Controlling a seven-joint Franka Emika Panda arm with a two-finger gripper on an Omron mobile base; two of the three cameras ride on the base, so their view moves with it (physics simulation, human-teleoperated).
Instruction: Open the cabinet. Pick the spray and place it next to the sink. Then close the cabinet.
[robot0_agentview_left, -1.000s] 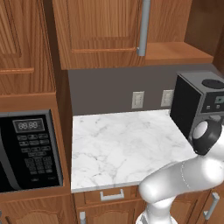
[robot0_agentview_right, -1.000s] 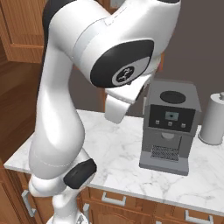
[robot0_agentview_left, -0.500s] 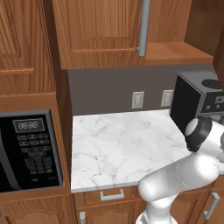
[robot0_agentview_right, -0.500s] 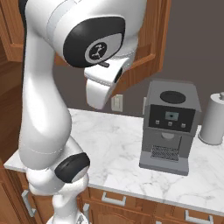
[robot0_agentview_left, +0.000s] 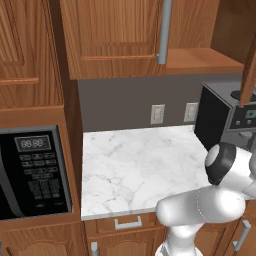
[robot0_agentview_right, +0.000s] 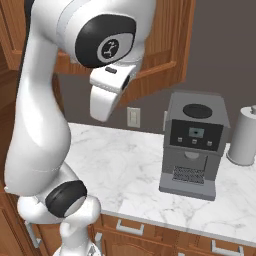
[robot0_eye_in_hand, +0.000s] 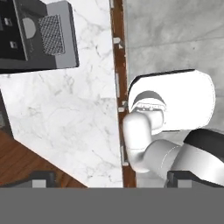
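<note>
The brown wooden cabinet (robot0_agentview_left: 115, 35) hangs above the marble counter. Its left door is shut, with a long grey bar handle (robot0_agentview_left: 164, 30). Its right door (robot0_agentview_right: 165, 45) stands swung out over the counter, and its edge (robot0_agentview_left: 248, 70) shows at the far right. My gripper (robot0_eye_in_hand: 113, 179) is open with nothing between its widely spaced tips. It looks down from high up onto the counter's front edge. The spray and the sink are out of view.
A boxy grey coffee machine (robot0_agentview_right: 195, 145) stands on the marble counter (robot0_agentview_left: 140, 170), with a paper towel roll (robot0_agentview_right: 243, 135) to its right. A black microwave (robot0_agentview_left: 32, 172) is built in at the left. Drawers (robot0_agentview_left: 125, 222) run under the counter.
The arm has swung up and to the left in the right base view, uncovering the open door. The jaws stay open. The base has not moved.
</note>
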